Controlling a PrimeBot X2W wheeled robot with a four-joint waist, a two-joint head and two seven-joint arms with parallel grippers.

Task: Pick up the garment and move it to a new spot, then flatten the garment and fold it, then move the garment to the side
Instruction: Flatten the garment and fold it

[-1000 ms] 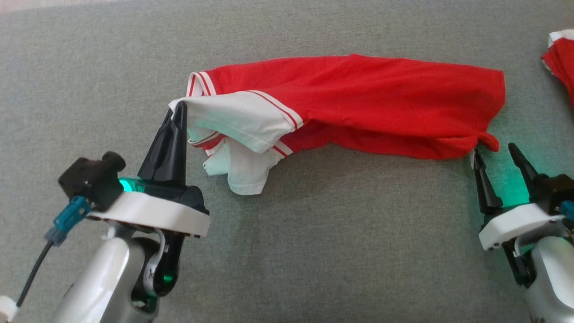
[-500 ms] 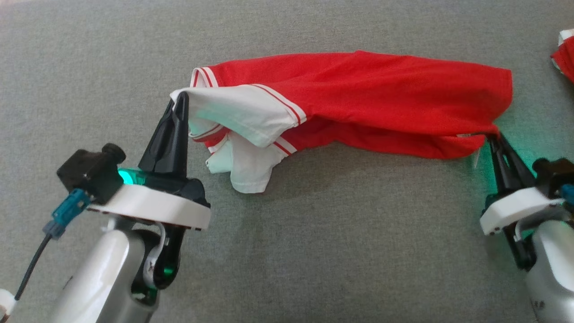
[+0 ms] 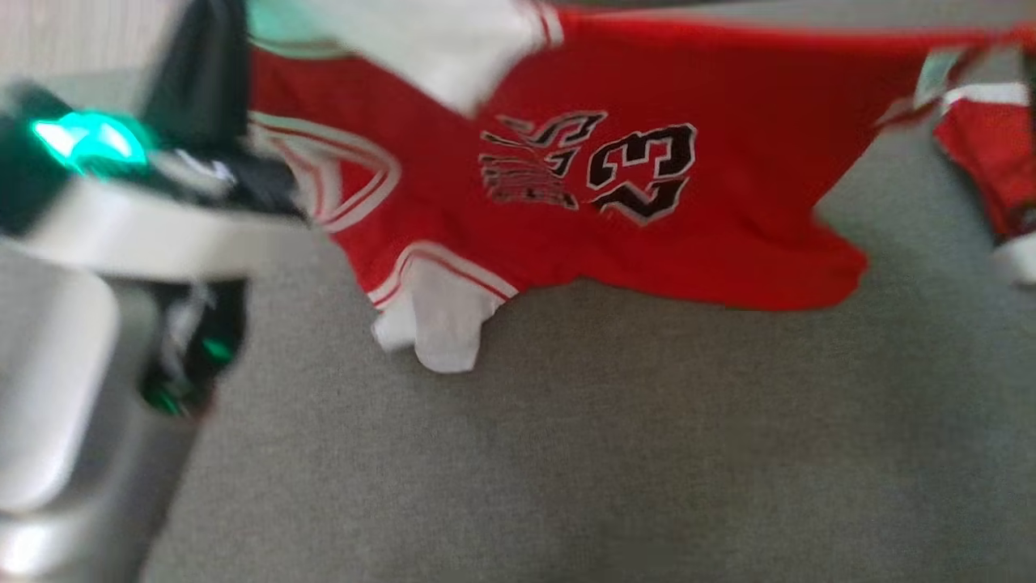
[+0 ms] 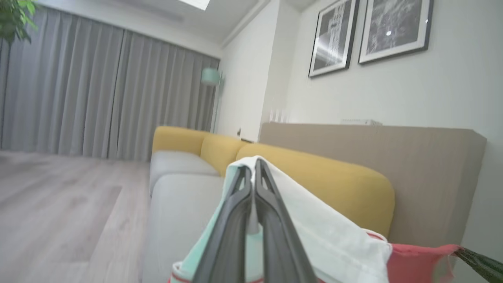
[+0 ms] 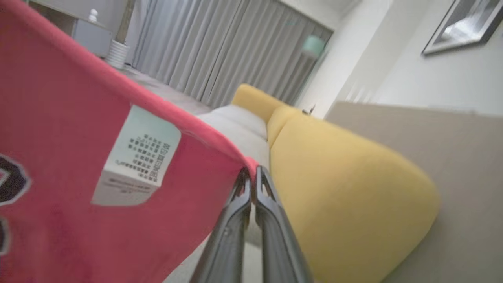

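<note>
Jersey (image 3: 688, 235) — in left gripper (image 4: 252, 168); right gripper (image 5: 252, 173)

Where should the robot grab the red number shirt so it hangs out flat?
Probably its two far ends, one gripper from each side: left gripper pinching the white sleeve, right gripper the red bottom corner. Stretched between them, the shirt hangs spread, number showing.

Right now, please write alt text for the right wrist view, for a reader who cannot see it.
The right gripper, shut, pinches the edge of a red garment that bears a white care label. Behind are a yellow sofa, grey curtains and a framed picture.
</note>
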